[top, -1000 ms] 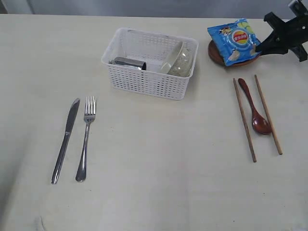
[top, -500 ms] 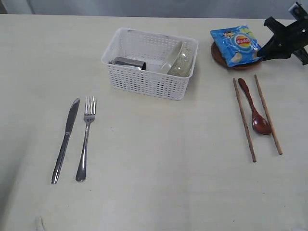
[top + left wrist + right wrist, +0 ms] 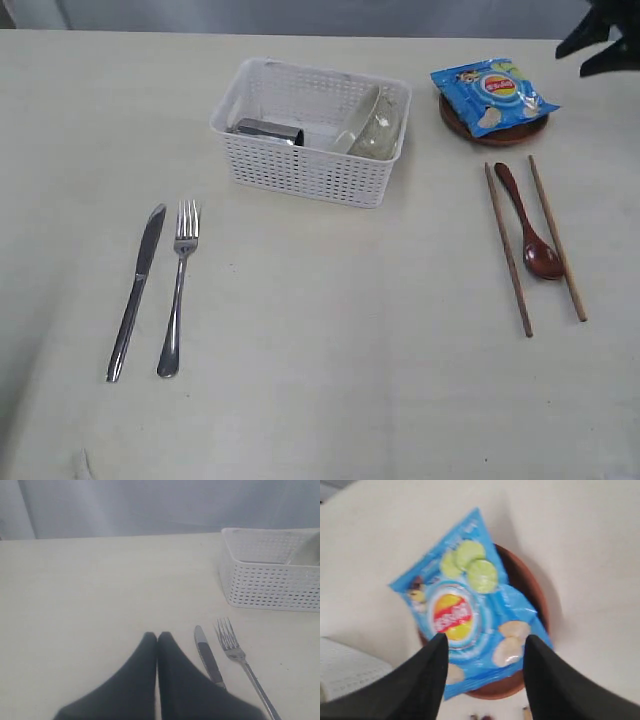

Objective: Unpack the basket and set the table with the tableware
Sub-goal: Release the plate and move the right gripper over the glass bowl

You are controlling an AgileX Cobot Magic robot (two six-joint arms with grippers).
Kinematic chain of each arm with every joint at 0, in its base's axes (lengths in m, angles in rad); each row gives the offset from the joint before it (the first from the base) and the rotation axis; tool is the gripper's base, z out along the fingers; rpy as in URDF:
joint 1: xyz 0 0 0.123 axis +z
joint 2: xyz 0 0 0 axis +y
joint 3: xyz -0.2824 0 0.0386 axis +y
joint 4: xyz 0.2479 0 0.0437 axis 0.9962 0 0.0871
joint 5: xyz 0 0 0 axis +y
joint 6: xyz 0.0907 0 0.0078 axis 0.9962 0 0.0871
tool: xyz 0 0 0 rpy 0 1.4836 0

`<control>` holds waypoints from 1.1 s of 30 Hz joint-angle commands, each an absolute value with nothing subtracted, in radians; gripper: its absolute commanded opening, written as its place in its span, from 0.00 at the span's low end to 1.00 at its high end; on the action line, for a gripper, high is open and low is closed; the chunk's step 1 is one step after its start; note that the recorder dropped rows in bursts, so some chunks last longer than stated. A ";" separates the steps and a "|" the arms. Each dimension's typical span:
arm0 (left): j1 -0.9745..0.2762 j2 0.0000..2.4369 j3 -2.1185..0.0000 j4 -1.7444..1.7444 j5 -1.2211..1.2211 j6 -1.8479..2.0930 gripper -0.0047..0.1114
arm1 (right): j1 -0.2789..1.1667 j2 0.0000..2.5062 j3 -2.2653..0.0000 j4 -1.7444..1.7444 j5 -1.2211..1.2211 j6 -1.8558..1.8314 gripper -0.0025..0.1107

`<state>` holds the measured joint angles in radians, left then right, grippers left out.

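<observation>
The white basket [image 3: 312,130] stands at the back middle of the table [image 3: 330,330], holding the steel cup [image 3: 267,131] on its side and the white bowl [image 3: 374,125] tipped up. Knife [image 3: 137,290] and fork [image 3: 177,285] lie side by side at the left. Two chopsticks [image 3: 508,248] flank the wooden spoon [image 3: 530,223] at the right. The blue chip bag [image 3: 490,90] rests on the brown plate [image 3: 495,128]. My right gripper [image 3: 485,642] is open above the bag, apart from it. My left gripper [image 3: 157,637] is shut and empty, near the knife [image 3: 209,657].
The basket [image 3: 270,572] and fork [image 3: 240,657] lie beyond my left gripper. A grey backdrop runs behind the table's far edge. The right arm [image 3: 605,40] shows only at the exterior view's top right corner.
My right gripper has let go of the chip bag and risen up and away to the right. The bag now lies on the brown plate. Left arm unchanged.
</observation>
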<state>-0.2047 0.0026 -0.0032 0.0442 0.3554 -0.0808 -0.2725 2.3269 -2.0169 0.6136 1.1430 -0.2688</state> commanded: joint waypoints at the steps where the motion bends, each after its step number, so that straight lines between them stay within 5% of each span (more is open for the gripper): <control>1: -0.210 0.000 0.000 0.052 0.345 -0.085 0.04 | -0.258 2.232 -2.093 0.751 1.221 -0.273 0.42; 9: -0.210 0.000 0.000 0.052 0.345 -0.085 0.04 | -0.045 2.132 -2.122 0.731 1.221 -0.171 0.42; 23: -0.210 0.000 0.000 0.052 0.345 -0.085 0.04 | 0.413 2.155 -2.122 0.153 1.221 0.065 0.39; 33: -0.210 0.000 0.000 0.052 0.345 -0.085 0.04 | 0.467 2.168 -2.048 -0.031 1.221 0.152 0.38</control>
